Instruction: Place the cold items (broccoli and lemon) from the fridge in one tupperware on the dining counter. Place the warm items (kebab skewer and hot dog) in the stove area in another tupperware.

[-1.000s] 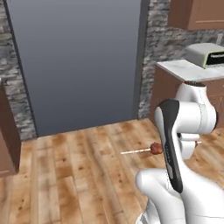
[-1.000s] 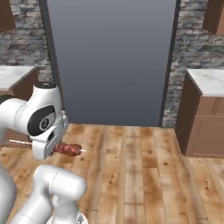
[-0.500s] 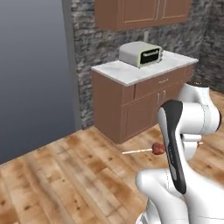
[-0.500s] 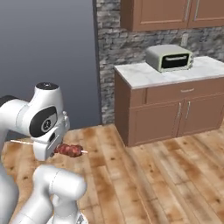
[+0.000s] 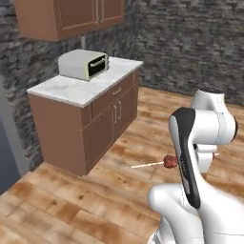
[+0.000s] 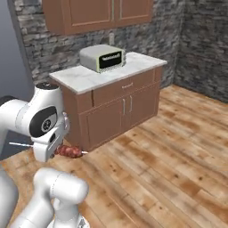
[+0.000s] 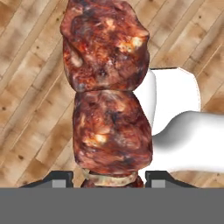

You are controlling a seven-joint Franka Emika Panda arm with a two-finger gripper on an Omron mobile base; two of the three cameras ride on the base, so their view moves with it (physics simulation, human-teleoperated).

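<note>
My gripper (image 7: 111, 179) is shut on the kebab skewer (image 7: 107, 92), whose dark red-brown meat chunks rise between the two fingertips (image 7: 61, 178) in the hand view. From the left base view the kebab skewer (image 5: 170, 161) sticks out to the left of my forearm, its thin wooden stick pointing left above the floor. The right base view shows the gripper (image 6: 55, 150) low beside my white wrist, with the kebab skewer (image 6: 69, 152) pointing right. The skewer hangs in the air, well above the wooden floor.
A brown base cabinet with a white marble top (image 5: 83, 88) stands ahead, with a toaster oven (image 6: 103, 58) on it. Wall cabinets (image 6: 107, 15) hang above on a stone wall. A grey door panel (image 5: 5, 143) is at far left. Open wooden floor (image 6: 169, 151) lies to the right.
The whole scene has swung: the grey door panel slid off to the left and the counter with the toaster oven came into view. My arm and the held skewer kept their pose.
</note>
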